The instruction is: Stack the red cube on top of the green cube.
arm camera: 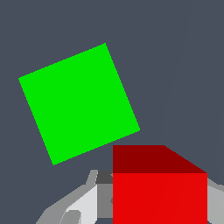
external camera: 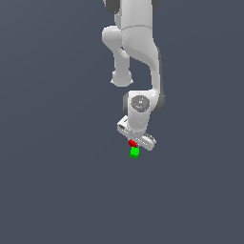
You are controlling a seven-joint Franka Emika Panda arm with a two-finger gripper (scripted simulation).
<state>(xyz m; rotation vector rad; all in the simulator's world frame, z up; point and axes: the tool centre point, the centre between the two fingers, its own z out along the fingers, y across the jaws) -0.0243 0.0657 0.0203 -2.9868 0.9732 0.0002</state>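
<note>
A plain, flat, dark slate-blue ground (external camera: 52,190) lies beneath the whole scene.

You see a plain dark grey-blue floor (external camera: 52,190) in both views, flat, uniform, unmarked from edge to edge.

The arm (external camera: 138,57) reaches down, end effector (external camera: 135,141) fingers apart around the red cube.

Glossy white rounded arm (external camera: 136,43), dark grey joint bands, round grey wrist cap (external camera: 139,103), pale grey jaws
</note>
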